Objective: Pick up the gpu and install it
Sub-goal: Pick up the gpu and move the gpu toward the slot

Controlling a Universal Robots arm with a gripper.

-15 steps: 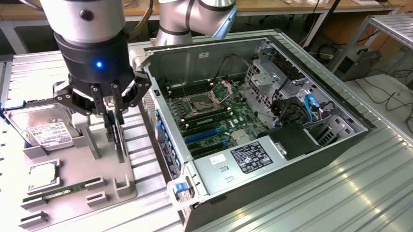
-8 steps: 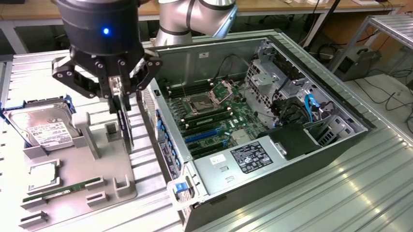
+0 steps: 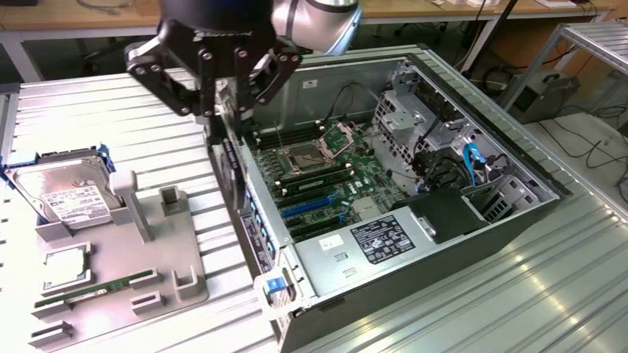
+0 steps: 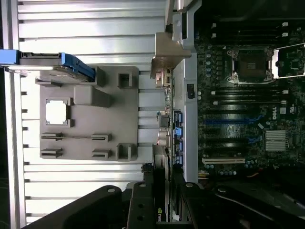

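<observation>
My gripper (image 3: 223, 110) hangs over the rear wall of the open computer case (image 3: 461, 228) and is shut on the gpu (image 3: 232, 168). The card hangs edge-on below the fingers as a thin dark plate, just outside the case's back panel. In the wrist view the gpu (image 4: 165, 160) runs away from my gripper (image 4: 164, 202), with its silver bracket (image 4: 167, 55) at the far end beside the case's rear edge. Inside the case lies the motherboard (image 3: 339, 180) with blue expansion slots (image 3: 306, 208); the wrist view shows those slots (image 4: 228, 121) beside the card's line.
A grey fixture plate (image 3: 147, 243) lies at the exterior view's left of the case. It carries a hard drive in a blue frame (image 3: 69, 195), a CPU (image 3: 67, 266) and a RAM stick (image 3: 93, 288). Drive cages and cables (image 3: 461, 162) line the case's far side.
</observation>
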